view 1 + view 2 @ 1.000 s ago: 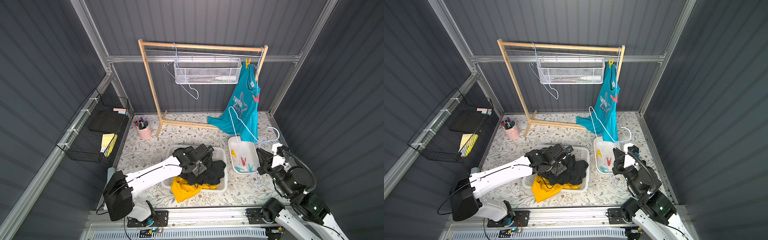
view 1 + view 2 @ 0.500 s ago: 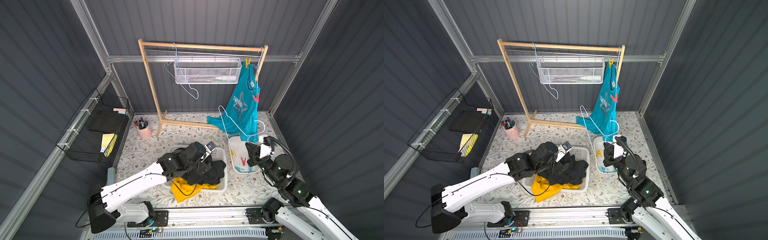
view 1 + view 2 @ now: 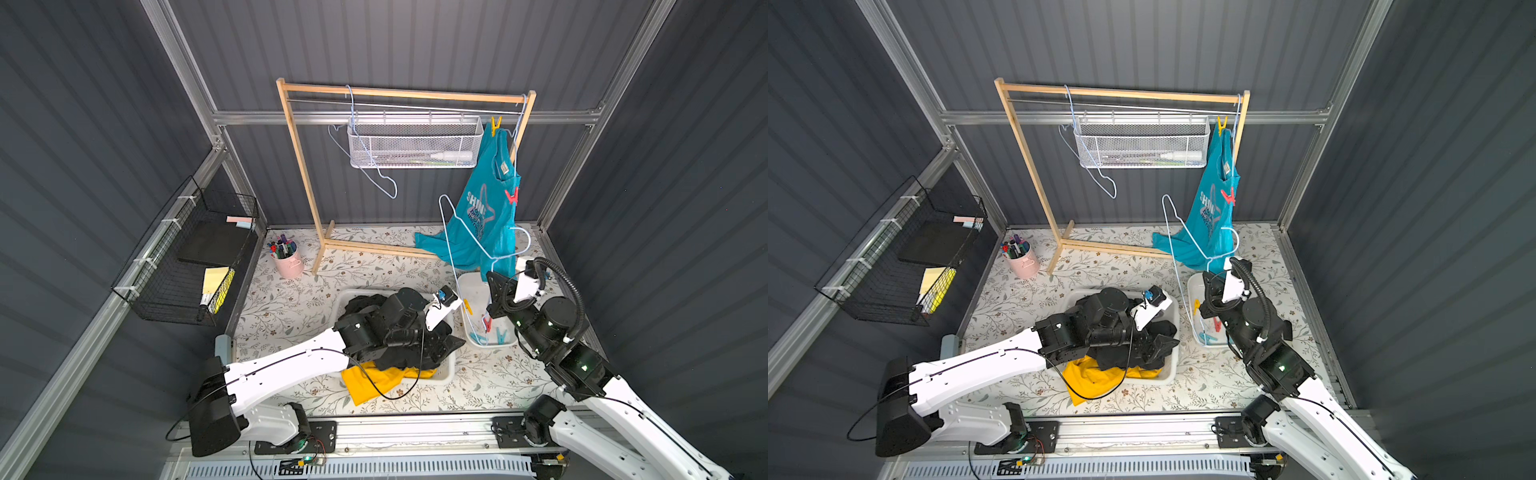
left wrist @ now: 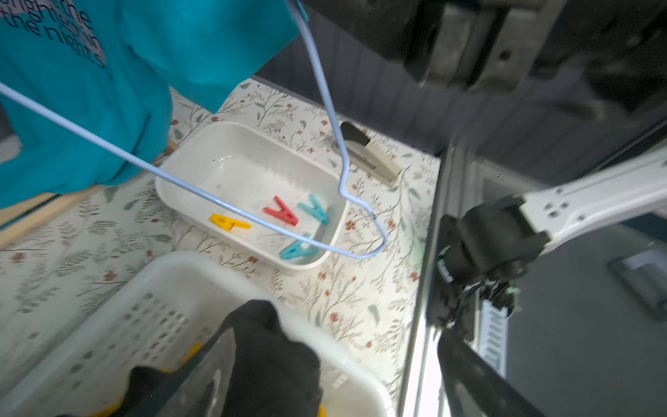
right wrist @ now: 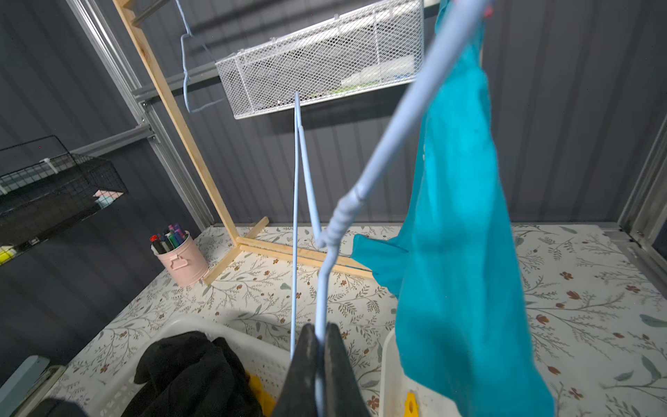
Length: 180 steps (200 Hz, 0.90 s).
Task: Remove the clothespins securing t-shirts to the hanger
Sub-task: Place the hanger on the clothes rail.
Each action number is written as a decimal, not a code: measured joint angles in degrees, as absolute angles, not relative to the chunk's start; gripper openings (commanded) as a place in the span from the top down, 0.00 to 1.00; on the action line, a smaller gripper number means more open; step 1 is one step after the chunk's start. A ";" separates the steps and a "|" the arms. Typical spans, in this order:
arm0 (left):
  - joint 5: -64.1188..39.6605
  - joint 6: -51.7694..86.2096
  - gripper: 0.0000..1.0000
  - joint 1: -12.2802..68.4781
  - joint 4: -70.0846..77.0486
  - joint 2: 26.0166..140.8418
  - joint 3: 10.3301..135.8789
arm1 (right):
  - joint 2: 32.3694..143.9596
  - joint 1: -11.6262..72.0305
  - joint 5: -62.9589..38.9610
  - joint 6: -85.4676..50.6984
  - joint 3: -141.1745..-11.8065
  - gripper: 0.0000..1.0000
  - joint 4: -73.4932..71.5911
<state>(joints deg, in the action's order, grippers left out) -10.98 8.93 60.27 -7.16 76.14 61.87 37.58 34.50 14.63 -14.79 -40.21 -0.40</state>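
Note:
The teal t-shirt [image 3: 486, 216] hangs at the right end of the wooden rack [image 3: 299, 158]. A yellow clothespin [image 3: 496, 124] sits at its top and a red clothespin [image 3: 511, 195] lower down. My right gripper [image 5: 319, 361] is shut on the wire just below the neck of a bare light-blue hanger [image 5: 343, 216], held beside that shirt. Several clothespins lie in the white tray [image 4: 169, 187]: yellow [image 4: 230, 222], red [image 4: 281, 212] and two teal [image 4: 314, 209]. My left gripper [image 4: 343, 390] stands open over the laundry basket [image 3: 444, 374]. The black t-shirt [image 5: 187, 368] lies in the basket, over the yellow t-shirt [image 3: 374, 380].
Another bare hanger [image 3: 351, 104] hangs from the rack's rail, and a white mesh basket [image 3: 415, 145] from the metal wall beam behind it. A pink cup of pens [image 3: 286, 259] stands by the rack's foot. A black wire basket [image 3: 187, 257] juts from the left wall. Dark walls close in three sides.
My right gripper has carried the bare hanger left and further back, toward the teal shirt. The left arm has drawn its elbow back while its gripper stays over the basket.

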 measured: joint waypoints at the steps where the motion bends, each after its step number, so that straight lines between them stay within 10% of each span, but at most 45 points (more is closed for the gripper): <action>1: -11.00 9.04 0.17 60.27 -6.96 76.14 61.76 | 37.58 34.50 14.68 -14.81 -40.21 1.00 -0.43; 180: -12.21 25.52 0.56 64.47 13.28 90.52 61.78 | 35.51 34.50 18.09 -17.96 -40.21 1.00 -2.98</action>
